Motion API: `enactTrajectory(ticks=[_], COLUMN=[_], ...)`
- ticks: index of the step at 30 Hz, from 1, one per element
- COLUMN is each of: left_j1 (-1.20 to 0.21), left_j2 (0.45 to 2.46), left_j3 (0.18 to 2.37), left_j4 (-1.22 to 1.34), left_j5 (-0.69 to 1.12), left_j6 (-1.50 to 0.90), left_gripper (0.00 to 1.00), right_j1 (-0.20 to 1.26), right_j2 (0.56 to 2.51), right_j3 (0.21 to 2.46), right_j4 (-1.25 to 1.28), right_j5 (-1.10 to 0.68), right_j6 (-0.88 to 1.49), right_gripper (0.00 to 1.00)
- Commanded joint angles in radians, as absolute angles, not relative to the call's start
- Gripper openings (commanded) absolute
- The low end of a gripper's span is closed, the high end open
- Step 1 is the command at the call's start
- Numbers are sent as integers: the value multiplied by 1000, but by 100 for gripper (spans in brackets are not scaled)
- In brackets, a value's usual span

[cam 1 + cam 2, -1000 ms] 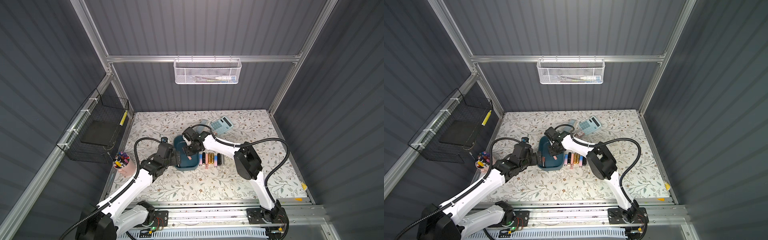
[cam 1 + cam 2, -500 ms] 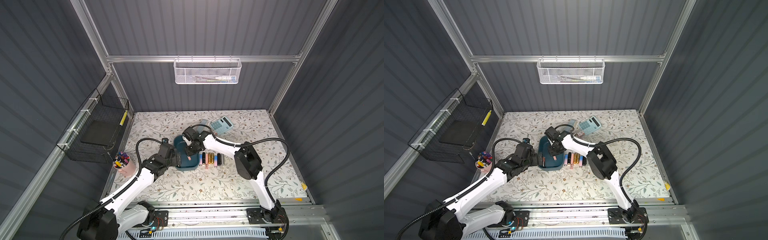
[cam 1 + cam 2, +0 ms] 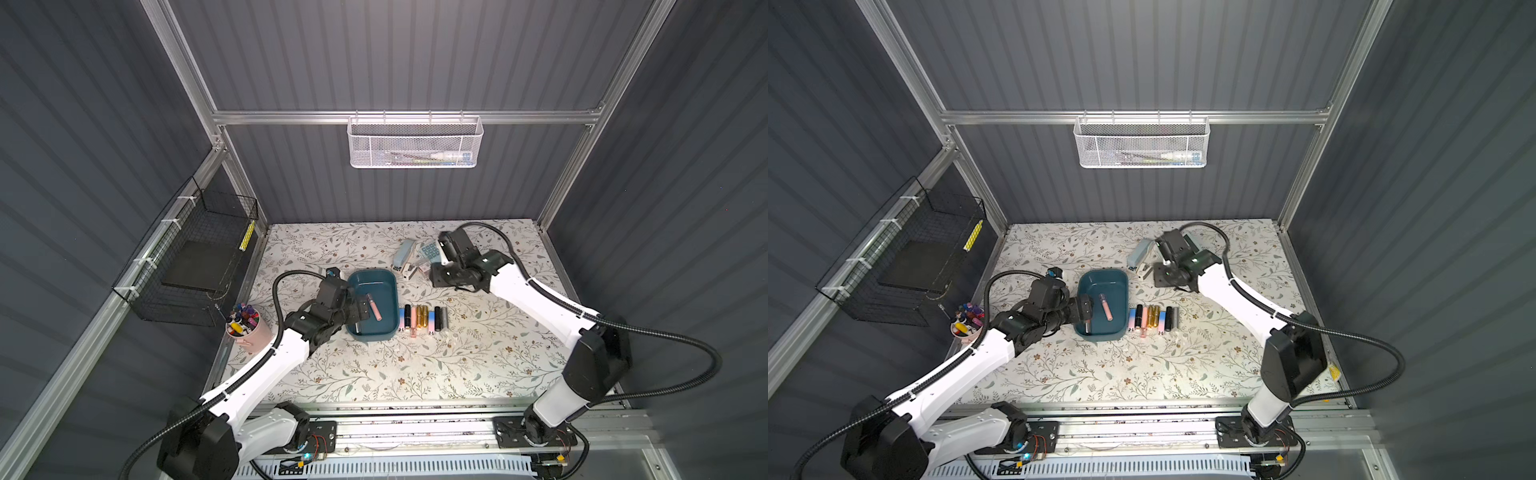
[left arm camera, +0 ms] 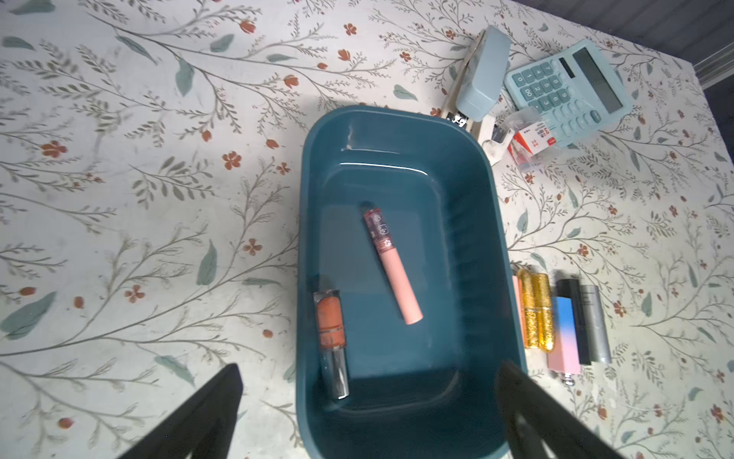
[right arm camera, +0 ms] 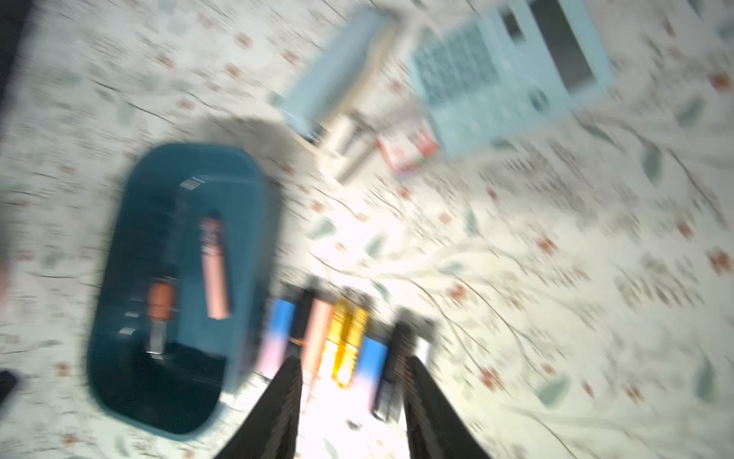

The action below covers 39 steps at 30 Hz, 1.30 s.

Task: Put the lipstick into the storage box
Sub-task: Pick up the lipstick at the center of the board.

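The teal storage box (image 3: 378, 286) (image 3: 1106, 282) (image 4: 437, 238) (image 5: 159, 222) sits mid-table. A pink lipstick (image 3: 374, 306) (image 3: 1105, 306) (image 4: 392, 265) (image 5: 215, 270) lies loose and slanted on its floor. An orange lipstick with a silver cap (image 4: 331, 334) (image 5: 161, 314) lies along one wall. Several more lipsticks (image 3: 424, 319) (image 4: 556, 322) form a row beside the box. My left gripper (image 3: 361, 309) (image 4: 369, 369) hangs open over the box's left end, holding nothing. My right gripper (image 3: 440, 277) (image 5: 353, 359) is raised behind the row, with its jaws apart and empty; its view is blurred.
A light blue stapler (image 3: 404, 252), a calculator (image 3: 430, 250) and a small red-and-white packet (image 4: 532, 139) lie behind the box. A pink cup of pens (image 3: 243, 328) stands at the left edge. A black wire basket (image 3: 195, 266) and a white mesh basket (image 3: 415, 143) hang on the walls.
My right arm has pulled away from the box toward the back right and its jaws have spread. The pink lipstick now lies free in the box. The left arm has hardly moved.
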<state>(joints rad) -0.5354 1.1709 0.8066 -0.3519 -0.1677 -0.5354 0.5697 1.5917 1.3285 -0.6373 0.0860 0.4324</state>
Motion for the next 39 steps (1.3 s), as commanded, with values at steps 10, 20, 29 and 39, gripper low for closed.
enactTrajectory(ticks=[10, 20, 29, 39], left_j1=[-806, -941, -965, -950], left_j2=[1611, 1885, 1985, 1735], left_j3=[1129, 1405, 1556, 1446], left_j4=[-328, -426, -496, -573], left_j5=[-173, -219, -254, -408], left_j6=[-640, -641, -634, -605], left_gripper=[100, 99, 96, 100], right_j1=[542, 462, 421, 427], right_j2=[1356, 1127, 991, 1266], right_j3=[925, 723, 654, 792], right_j4=[-596, -629, -601, -514], right_j5=[124, 208, 110, -14], right_j6=[521, 590, 588, 540], right_gripper=[45, 48, 44, 46])
